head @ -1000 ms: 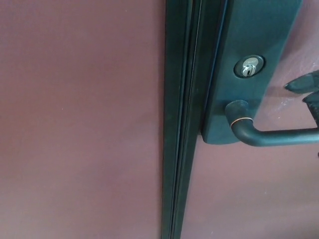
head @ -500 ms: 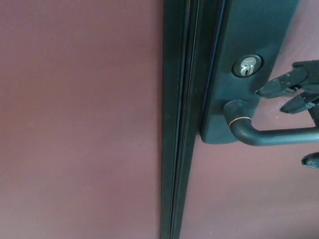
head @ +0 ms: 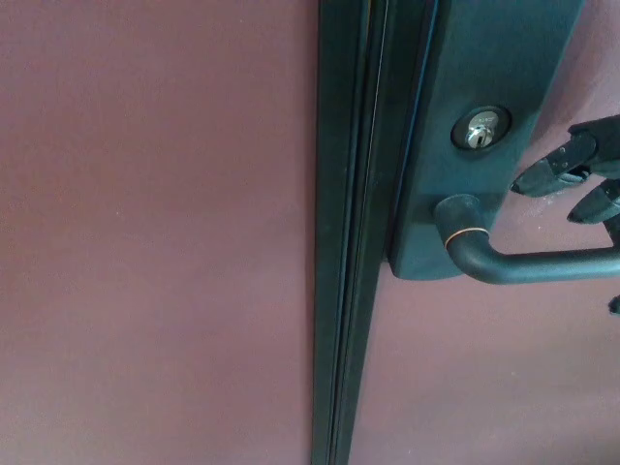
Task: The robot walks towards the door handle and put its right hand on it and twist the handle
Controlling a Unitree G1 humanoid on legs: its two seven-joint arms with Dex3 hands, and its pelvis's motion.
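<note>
Your right robot hand (head: 581,179) hovers unclenched, grasping nothing, just above the lever door handle (head: 528,262). Fingers spread so they can straddle it.

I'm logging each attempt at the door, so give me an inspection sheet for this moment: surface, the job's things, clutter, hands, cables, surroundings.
Surface: reddish-brown door, with a dark vertical edge strip running top to bottom.
Job's things: dark lever door handle roughly level, mounted on a dark plate; silver keyhole above the lever.
Clutter: nothing seen.
Hands: right hand at the right edge, fingers apart, two above the lever and clear of it, holding nothing. Left hand not in view.
Cables: nothing seen.
Surroundings: only the door fills the view.
</note>
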